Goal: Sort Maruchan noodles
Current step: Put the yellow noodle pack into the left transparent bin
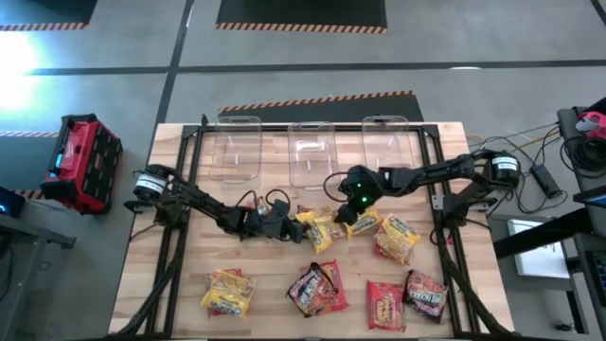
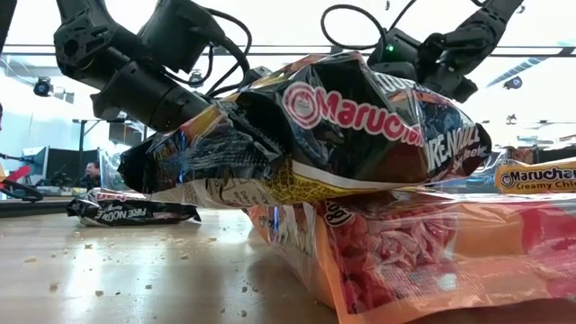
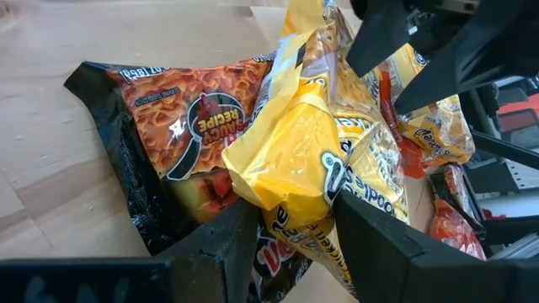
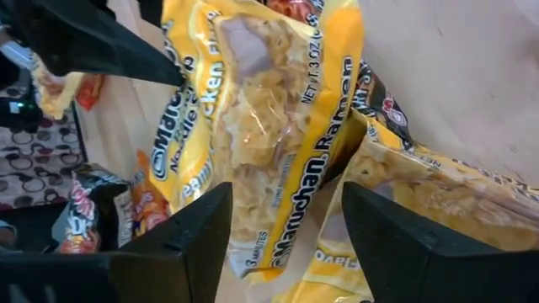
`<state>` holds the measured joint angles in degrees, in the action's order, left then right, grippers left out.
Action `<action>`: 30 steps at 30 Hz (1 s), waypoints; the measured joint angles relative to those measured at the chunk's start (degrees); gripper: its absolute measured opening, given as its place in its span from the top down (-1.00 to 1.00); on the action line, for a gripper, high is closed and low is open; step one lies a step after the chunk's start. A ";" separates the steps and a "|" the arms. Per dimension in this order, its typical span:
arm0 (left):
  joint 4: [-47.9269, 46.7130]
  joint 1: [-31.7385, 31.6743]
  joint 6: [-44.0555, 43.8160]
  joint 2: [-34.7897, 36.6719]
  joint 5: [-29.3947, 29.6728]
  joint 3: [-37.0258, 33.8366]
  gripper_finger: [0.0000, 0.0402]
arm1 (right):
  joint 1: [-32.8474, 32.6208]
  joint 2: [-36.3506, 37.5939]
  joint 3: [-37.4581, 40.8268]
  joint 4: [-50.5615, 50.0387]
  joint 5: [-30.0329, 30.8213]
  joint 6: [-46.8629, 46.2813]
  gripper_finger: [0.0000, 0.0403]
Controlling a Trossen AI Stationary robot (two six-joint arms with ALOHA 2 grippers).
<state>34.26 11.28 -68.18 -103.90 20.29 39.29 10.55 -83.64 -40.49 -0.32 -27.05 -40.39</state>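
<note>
Maruchan noodles (image 1: 320,228) hang mid-worktop (image 1: 170,275), a yellow packet (image 3: 299,156) clamped in the left tool (image 3: 295,223) (black wrapper (image 3: 160,135) just behind). Right tool (image 4: 286,227) straddles the same packet, fingers apart, seemingly not gripping. More packets lie scattered below.

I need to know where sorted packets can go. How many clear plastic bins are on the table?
3, in a row along the table's far edge: one bin on the left, one in the middle, one on the right. All look empty.
</note>
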 joint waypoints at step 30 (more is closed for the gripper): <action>7.69 -0.32 9.37 -0.04 -2.75 -0.11 0.31 | 0.04 -5.48 0.02 10.35 -0.57 0.40 -0.07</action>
<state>41.95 10.96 -58.81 -103.94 17.54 39.18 10.59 -89.12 -40.47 10.03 -27.62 -39.99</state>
